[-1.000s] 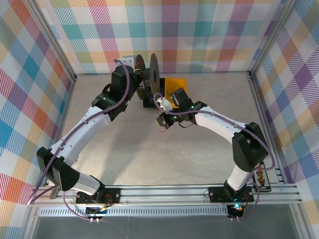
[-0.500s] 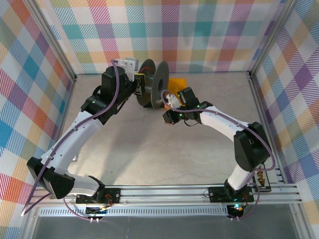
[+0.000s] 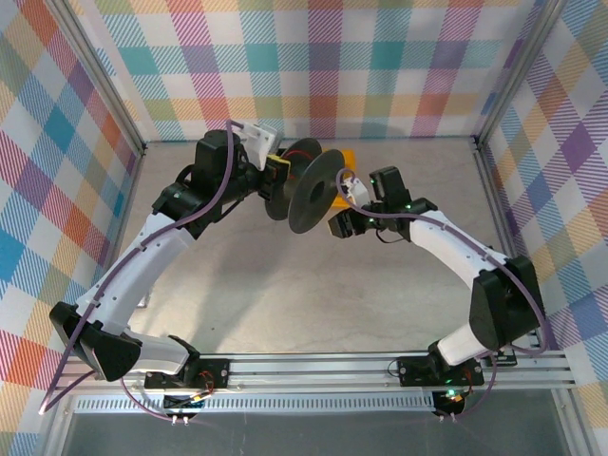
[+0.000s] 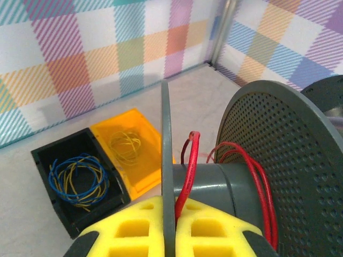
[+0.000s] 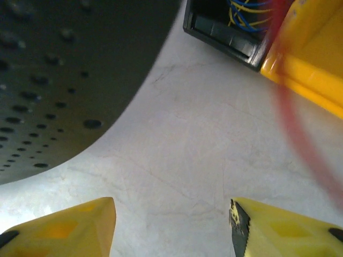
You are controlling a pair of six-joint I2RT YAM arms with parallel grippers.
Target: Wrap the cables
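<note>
- Starting with the top view: the left gripper (image 3: 274, 171) has swung the spool (image 3: 318, 190) rightward and turned it over the last second, so a broad flange now faces the camera. The right gripper (image 3: 342, 204) has moved to the right at about the same height and now sits just beside that flange.
- In that same second the right gripper went from closed to parted. You can read this as letting go of the cable after a turn, probably to take a fresh hold further along. The wrapping looks unfinished.
- Left wrist view: the left gripper (image 4: 168, 217) is clamped on the spool's thin flange, with a yellow pad on either side. The cable (image 4: 188, 166) is red and very thin. It lies in a few slack loops over the spool's (image 4: 214, 184) grey core, and one loop stands proud. Beyond it sit a black bin (image 4: 53, 198) holding blue and yellow wires (image 4: 77, 179) and a yellow bin (image 4: 144, 179).
- Right wrist view: the right gripper (image 5: 171, 225) stands open over the table (image 5: 187, 139) with nothing between its fingers. The cable (image 5: 300, 128) passes as a red blur on the right, apart from them.
</note>
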